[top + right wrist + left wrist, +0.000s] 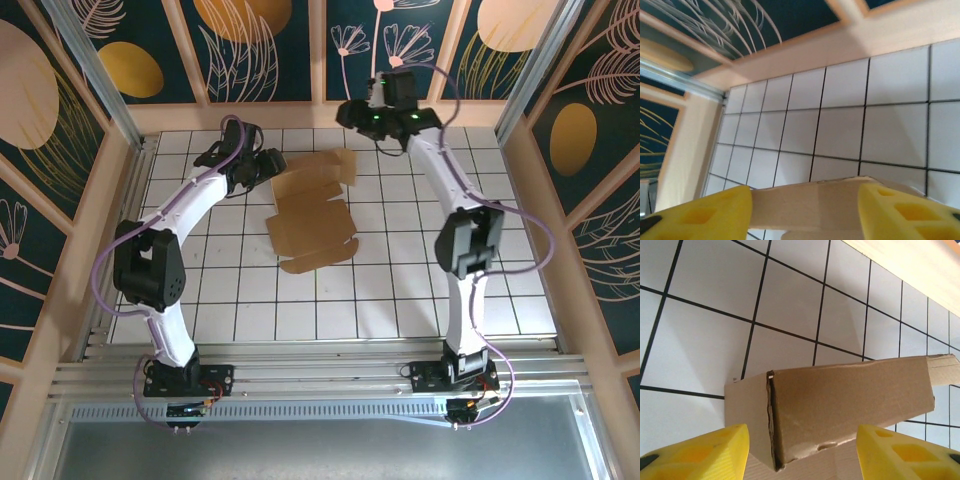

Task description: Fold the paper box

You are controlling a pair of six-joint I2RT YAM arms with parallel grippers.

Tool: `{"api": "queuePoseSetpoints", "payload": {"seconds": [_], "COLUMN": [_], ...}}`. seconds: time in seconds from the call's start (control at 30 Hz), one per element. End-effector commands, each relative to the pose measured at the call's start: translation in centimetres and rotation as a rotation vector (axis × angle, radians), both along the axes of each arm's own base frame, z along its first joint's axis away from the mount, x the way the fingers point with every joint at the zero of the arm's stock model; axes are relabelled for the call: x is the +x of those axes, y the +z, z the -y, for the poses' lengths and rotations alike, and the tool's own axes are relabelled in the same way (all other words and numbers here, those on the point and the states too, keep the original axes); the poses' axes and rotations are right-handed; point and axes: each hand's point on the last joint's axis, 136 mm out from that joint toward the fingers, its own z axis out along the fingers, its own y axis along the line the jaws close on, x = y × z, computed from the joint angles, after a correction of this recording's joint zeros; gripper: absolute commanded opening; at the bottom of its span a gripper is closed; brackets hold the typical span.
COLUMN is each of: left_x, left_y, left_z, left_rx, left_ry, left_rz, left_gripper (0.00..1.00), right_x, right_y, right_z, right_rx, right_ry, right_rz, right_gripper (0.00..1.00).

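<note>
L claw (802, 430): jaws apart, near raised flap (840, 405) of the paper box (310, 220), nothing clamped. Box lies part-flat mid counter (400, 290), toward far side. R claw (805, 192): also apart over far flap (810, 205), holding nothing. Best approach: pinch close to each crease and fold both sides together, slowly.

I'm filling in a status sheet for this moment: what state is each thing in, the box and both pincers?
paper box: partly folded, some flaps raised, not yet closed into a box.
left pincer: open, near a raised cardboard wall.
right pincer: open, well above the cardboard.
</note>
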Motion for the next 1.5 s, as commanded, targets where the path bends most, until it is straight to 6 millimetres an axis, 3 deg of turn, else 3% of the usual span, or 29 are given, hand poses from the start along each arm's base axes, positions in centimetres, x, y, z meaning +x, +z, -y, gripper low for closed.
{"api": "queuePoseSetpoints", "payload": {"seconds": [0.0,0.23,0.67,0.87,1.1,1.27,1.37,1.47], "left_x": [0.9,0.9,0.7,0.6,0.6,0.6,0.6,0.6], "left_y": [-0.3,-1.2,-2.5,-2.5,-2.3,-2.3,-2.4,-2.6], "left_z": [0.5,1.2,2.0,2.4,2.4,2.3,2.3,2.1], "left_rx": [-0.047,-0.074,-0.114,-0.132,-0.136,-0.134,-0.128,-0.116], "left_ry": [0.014,-0.009,-0.035,-0.048,-0.05,-0.047,-0.046,-0.044], "left_rz": [0.001,-0.007,-0.034,-0.035,-0.032,-0.03,-0.031,-0.034], "left_gripper": [0.58,0.55,0.52,0.51,0.51,0.5,0.5,0.5], "right_x": [-1.4,-2.0,-2.5,-3.1,-3.0,-3.0,-3.0,-2.9], "right_y": [-5.0,-6.5,-10.6,-11.6,-12.5,-11.9,-10.8,-8.4], "right_z": [-0.5,-3.4,-5.0,-6.5,-6.3,-6.0,-5.8,-4.8], "right_rx": [-0.07,-0.027,-0.018,0.025,0.001,-0.019,-0.024,-0.041], "right_ry": [-0.055,0.004,0.035,0.058,0.023,0.02,0.024,0.02], "right_rz": [-0.23,-0.267,-0.344,-0.375,-0.38,-0.359,-0.331,-0.285], "right_gripper": [0.64,0.73,0.71,0.63,0.47,0.43,0.51,0.62]}}
